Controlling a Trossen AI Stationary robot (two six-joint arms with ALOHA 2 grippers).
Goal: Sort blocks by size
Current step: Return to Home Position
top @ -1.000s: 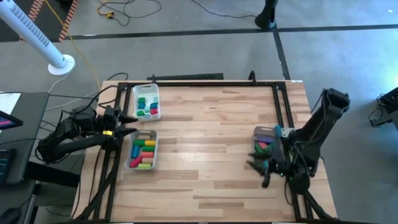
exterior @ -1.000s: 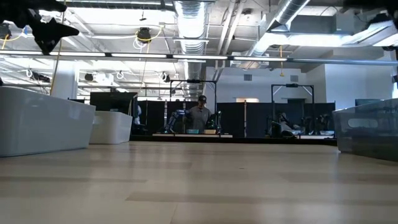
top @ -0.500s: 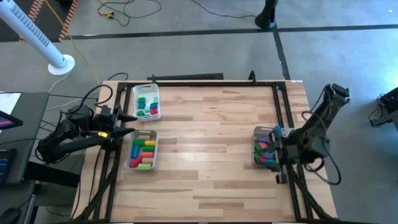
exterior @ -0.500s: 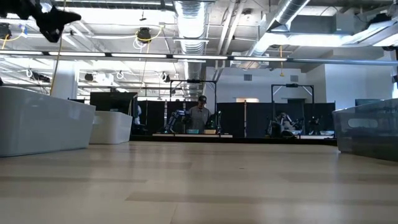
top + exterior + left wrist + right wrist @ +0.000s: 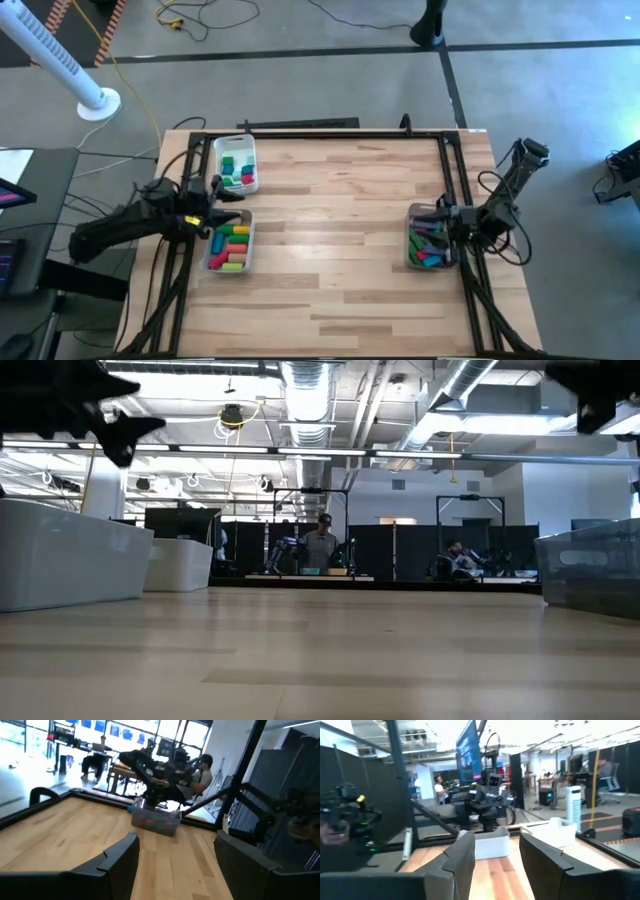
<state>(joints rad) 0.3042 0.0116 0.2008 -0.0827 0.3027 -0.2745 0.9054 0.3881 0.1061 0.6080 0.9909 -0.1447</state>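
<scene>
- seen from above, the blocks (image 5: 233, 243) all sit in three bins on the table (image 5: 330, 250).
- the first white bin (image 5: 215, 165), at 10 o'clock on the table, holds green, blue and red ones.
- the second white bin (image 5: 206, 262), at 9 o'clock, holds yellow, red, green and pink bars.
- the clear bin (image 5: 408, 240), at 3 o'clock, holds pink, teal and purple ones.
- the left arm is held up high and stretched out from the 9 o'clock edge and points toward 3 o'clock.
- the left gripper (image 5: 228, 205) is between the two white bins, by the second one's end. its fingers (image 5: 120, 857) are wide apart and hold nothing.
- the right arm is bent, with its elbow up and out past the 3 o'clock edge.
- the right gripper (image 5: 447, 223) is by the clear bin's outer edge and points toward 9 o'clock. its fingers (image 5: 462, 857) are half open and hold nothing too.
</scene>
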